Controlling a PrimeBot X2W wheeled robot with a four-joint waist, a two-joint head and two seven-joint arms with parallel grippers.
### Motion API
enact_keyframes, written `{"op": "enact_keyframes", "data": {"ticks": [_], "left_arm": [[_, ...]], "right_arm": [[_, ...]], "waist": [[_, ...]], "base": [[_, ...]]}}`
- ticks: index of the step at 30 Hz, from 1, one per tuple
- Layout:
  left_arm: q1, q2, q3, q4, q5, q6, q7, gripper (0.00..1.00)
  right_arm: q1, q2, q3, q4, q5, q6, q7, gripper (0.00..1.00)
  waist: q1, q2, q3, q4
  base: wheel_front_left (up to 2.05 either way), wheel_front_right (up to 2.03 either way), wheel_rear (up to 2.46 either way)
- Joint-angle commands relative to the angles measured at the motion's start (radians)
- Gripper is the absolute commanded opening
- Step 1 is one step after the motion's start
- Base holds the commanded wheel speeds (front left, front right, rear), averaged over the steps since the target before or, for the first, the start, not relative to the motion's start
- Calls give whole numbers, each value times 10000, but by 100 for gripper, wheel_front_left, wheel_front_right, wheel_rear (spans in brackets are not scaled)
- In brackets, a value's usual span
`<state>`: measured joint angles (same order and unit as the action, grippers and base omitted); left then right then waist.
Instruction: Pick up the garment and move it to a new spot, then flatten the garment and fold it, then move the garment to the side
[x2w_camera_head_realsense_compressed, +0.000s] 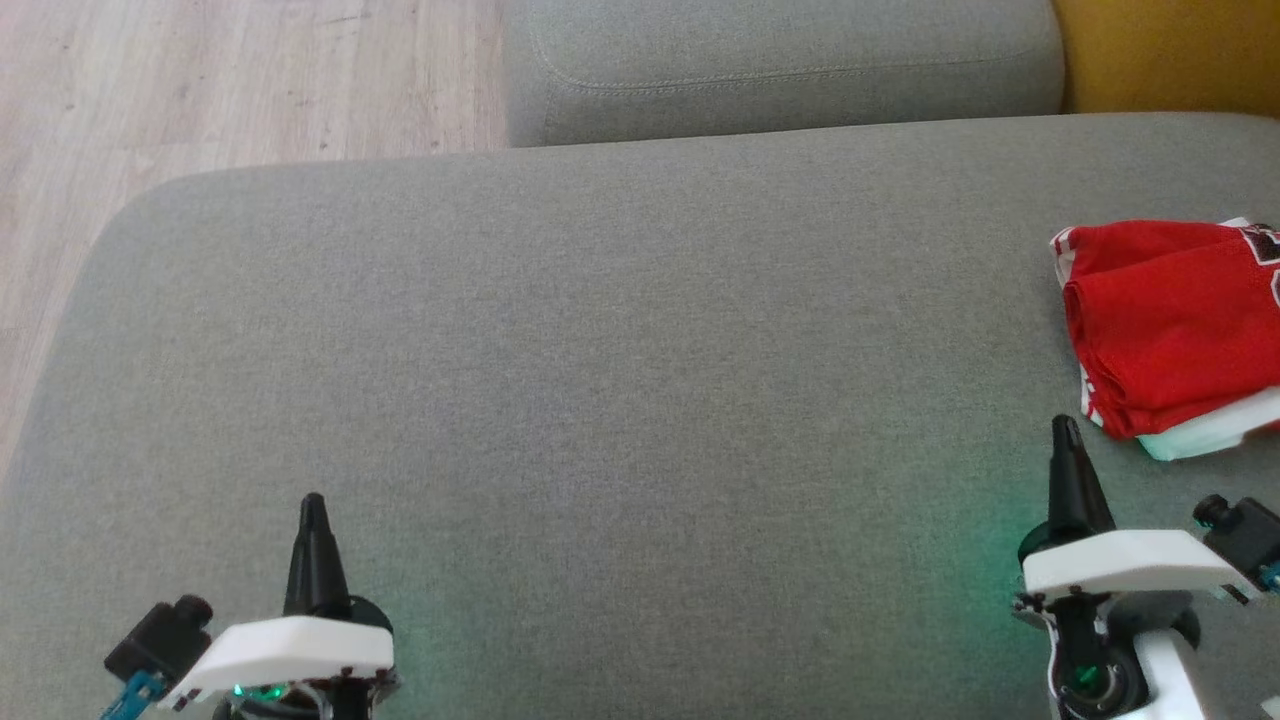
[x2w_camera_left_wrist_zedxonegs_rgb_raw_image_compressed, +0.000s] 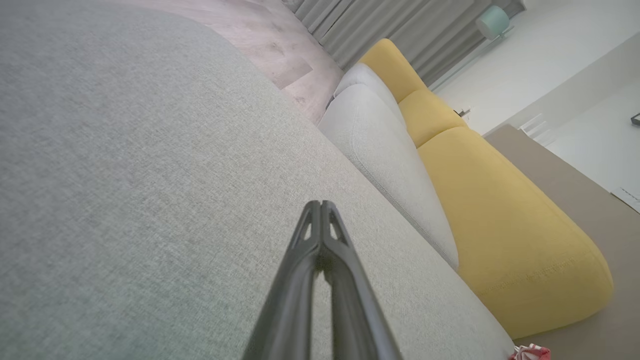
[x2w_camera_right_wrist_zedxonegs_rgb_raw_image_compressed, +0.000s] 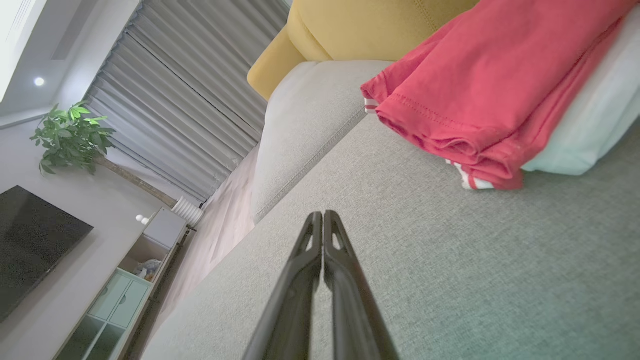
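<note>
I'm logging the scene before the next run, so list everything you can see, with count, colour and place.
garment: one, red with white trim, folded, far right of the seat, on the pale item
pale item: one, whitish, under the garment, kind unclear
seat: one, grey fabric, across the head view
back cushion: one, grey, behind the seat
yellow cushions: about three, beyond the grey one
floor: pale wood, left of the seat
curtains: one set, grey, far wall
plant: one, green, beside the curtains
screen: one, black, on the wall
cabinet: one, pale, near the screen
left fingers: two, dark, shut, lower left
right fingers: two, dark, shut, lower right, short of the garment
</note>
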<state>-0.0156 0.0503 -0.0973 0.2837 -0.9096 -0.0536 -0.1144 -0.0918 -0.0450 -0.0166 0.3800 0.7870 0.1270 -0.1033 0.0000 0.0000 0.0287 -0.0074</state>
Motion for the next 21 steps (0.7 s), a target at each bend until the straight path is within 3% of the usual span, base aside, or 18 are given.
{"op": "enact_keyframes", "data": {"ticks": [1, 21], "left_arm": [[-451, 68, 234, -330, -269, -73, 67, 0], [-573, 76, 695, -346, -2074, -257, 623, 0]], "right_arm": [[-327, -30, -14, -409, 334, 17, 102, 0], [-283, -36, -268, -658, 2416, 22, 647, 0]], "waist": [[0, 0, -6, 2], [0, 0, -72, 21]], "base": [[0, 0, 0], [0, 0, 0]]}}
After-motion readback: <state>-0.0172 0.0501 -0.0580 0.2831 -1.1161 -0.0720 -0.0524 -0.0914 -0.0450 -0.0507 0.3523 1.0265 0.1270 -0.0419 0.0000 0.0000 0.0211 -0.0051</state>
